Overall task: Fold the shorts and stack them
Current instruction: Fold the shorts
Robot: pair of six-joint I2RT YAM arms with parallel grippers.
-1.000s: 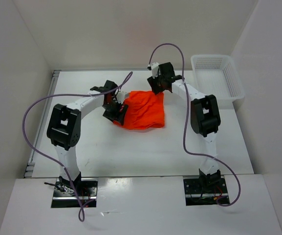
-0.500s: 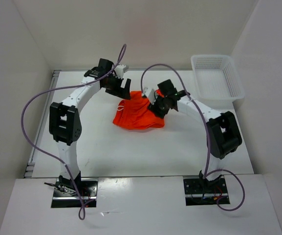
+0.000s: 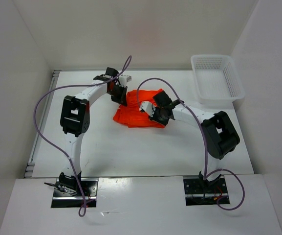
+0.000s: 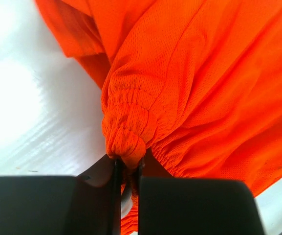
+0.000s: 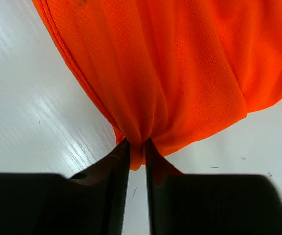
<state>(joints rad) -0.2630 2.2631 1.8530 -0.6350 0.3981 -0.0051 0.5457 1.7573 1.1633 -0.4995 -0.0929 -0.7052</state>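
Shorts (image 3: pixel 135 113) bright orange, mesh-knit, lying bunched in a rumpled heap on the white table (image 3: pixel 131 147), a little beyond centre, between the two arms. Left gripper (image 4: pixel 127 169) at the heap's far-left edge, clenched on the shorts: the left wrist view shows a gathered knot of the elastic waistband (image 4: pixel 131 117) squeezed between nearly closed jaws, cloth fanning away from the pinch. Right gripper (image 5: pixel 137 156) at the heap's near-right edge, also grasping the shorts: a pleated fold of smooth fabric is nipped between its narrow jaws, with layered edges running off to the upper left. Around both pinch points the cloth looks drawn up off the table. White mesh basket (image 3: pixel 214 78) at the far right corner, well apart from the shorts
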